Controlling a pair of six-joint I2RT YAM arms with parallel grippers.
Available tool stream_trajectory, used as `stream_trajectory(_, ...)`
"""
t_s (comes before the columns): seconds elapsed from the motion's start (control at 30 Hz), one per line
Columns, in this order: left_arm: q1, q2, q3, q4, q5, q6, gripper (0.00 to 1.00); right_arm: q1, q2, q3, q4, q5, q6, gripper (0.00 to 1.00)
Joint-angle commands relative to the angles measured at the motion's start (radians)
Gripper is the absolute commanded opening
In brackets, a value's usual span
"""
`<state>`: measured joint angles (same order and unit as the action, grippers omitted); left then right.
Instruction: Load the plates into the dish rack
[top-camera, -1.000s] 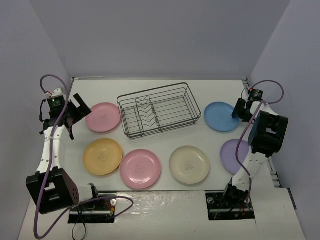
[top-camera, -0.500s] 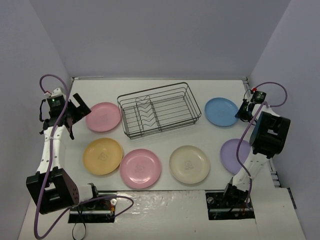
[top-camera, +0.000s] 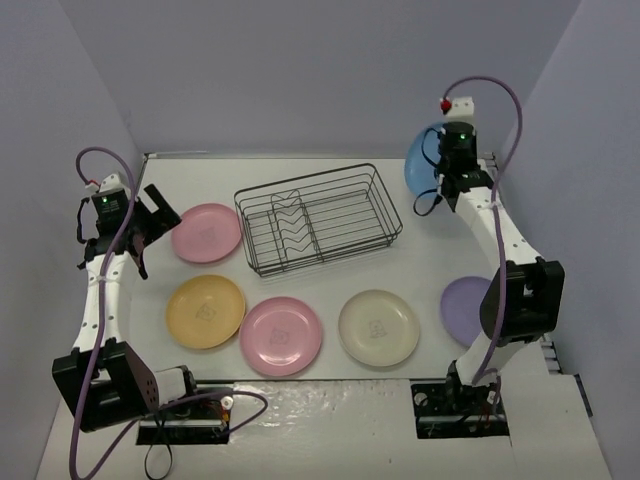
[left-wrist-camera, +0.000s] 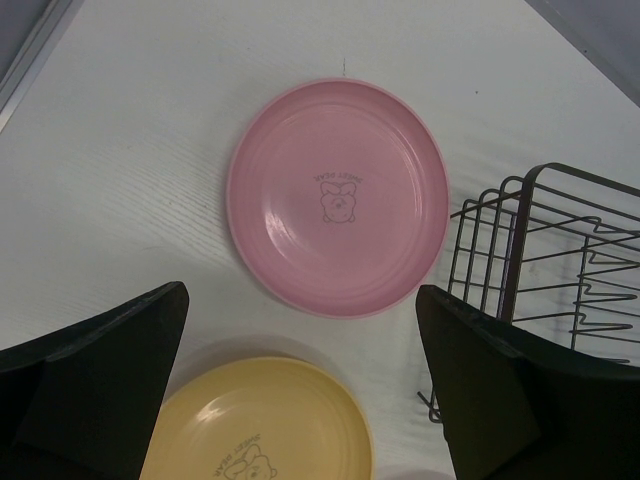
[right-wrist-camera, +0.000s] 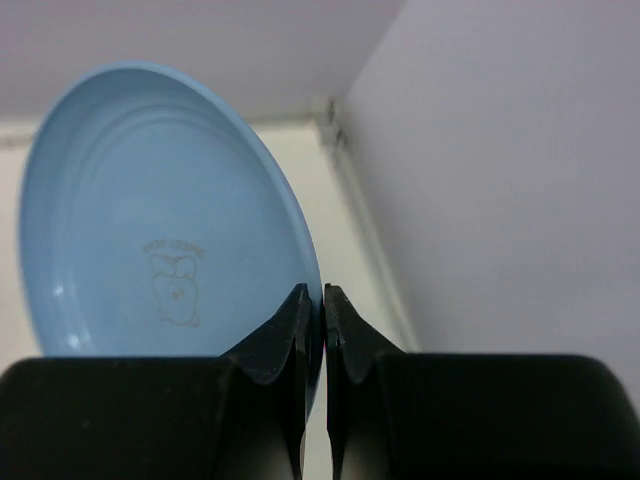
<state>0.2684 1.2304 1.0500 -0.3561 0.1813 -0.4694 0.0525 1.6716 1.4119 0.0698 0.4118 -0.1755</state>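
a white surface between pale lilac walls carries the black wire dish rack at its far middle. the right fingers are pressed together on the rim of the blue plate, which hangs tilted on edge in the air off the rack's right end. the left fingers stand spread wide, with a pink plate lying flat ahead between them, touching neither, and the yellow-orange plate beside it. a second pink plate, a cream plate and a purple plate lie flat nearer the bases.
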Motion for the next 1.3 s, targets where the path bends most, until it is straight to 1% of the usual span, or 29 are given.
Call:
stream_trajectory(0.0,-0.008,-0.039,0.048,0.034,-0.015,-0.005,0.97,0.206,-0.024,0.172,0.452,0.490,-0.390,0.00)
stream_trajectory(0.03,-0.009,-0.042,0.048,0.033,-0.020,-0.005,0.97,0.246,-0.013,0.178,0.520,0.511,-0.458,0.00)
stream_trajectory(0.1,-0.010,-0.052,0.046,0.036,-0.019,-0.005,0.97,0.315,0.005,0.170,0.756,0.491,-0.716,0.00)
stream_trajectory(0.13,-0.011,-0.055,0.045,0.040,-0.016,-0.005,0.97,0.348,0.017,0.173,0.831,0.485,-0.808,0.00)
stream_trajectory(0.2,-0.013,-0.061,0.042,0.049,-0.001,-0.009,0.97,0.418,0.063,0.232,0.851,0.429,-0.926,0.00)
stream_trajectory(0.23,-0.014,-0.064,0.040,0.054,0.006,-0.010,0.97,0.439,0.079,0.258,0.849,0.382,-0.940,0.00)
stream_trajectory(0.27,-0.015,-0.066,0.039,0.059,0.012,-0.011,0.97,0.459,0.094,0.281,0.844,0.332,-0.954,0.00)
stream_trajectory(0.33,-0.017,-0.068,0.038,0.068,0.023,-0.014,0.97,0.479,0.089,0.274,0.763,0.149,-0.966,0.00)
stream_trajectory(0.47,-0.018,-0.078,0.033,0.077,0.040,-0.014,0.97,0.480,0.046,0.214,0.528,-0.391,-1.058,0.00)
stream_trajectory(0.53,-0.020,-0.080,0.032,0.080,0.041,-0.014,0.97,0.487,0.061,0.255,0.475,-0.537,-1.061,0.00)
stream_trajectory(0.6,-0.019,-0.078,0.037,0.079,0.042,-0.012,0.97,0.498,0.091,0.303,0.407,-0.628,-1.059,0.00)
stream_trajectory(0.63,-0.020,-0.077,0.040,0.076,0.040,-0.011,0.97,0.503,0.100,0.303,0.408,-0.671,-1.082,0.00)
stream_trajectory(0.73,-0.018,-0.077,0.042,0.068,0.031,-0.006,0.97,0.532,0.125,0.289,0.420,-0.731,-1.111,0.00)
stream_trajectory(0.87,-0.018,-0.074,0.048,0.062,0.026,0.001,0.97,0.549,0.152,0.305,0.356,-0.842,-1.124,0.00)
stream_trajectory(1.03,-0.018,-0.072,0.048,0.058,0.018,0.003,0.97,0.586,0.226,0.329,0.332,-0.840,-1.187,0.00)
stream_trajectory(1.13,-0.017,-0.064,0.056,0.042,0.002,0.008,0.97,0.591,0.275,0.402,0.267,-0.853,-1.208,0.00)
stream_trajectory(1.27,-0.017,-0.052,0.067,0.029,-0.008,0.015,0.97,0.595,0.320,0.434,0.280,-0.844,-1.234,0.00)
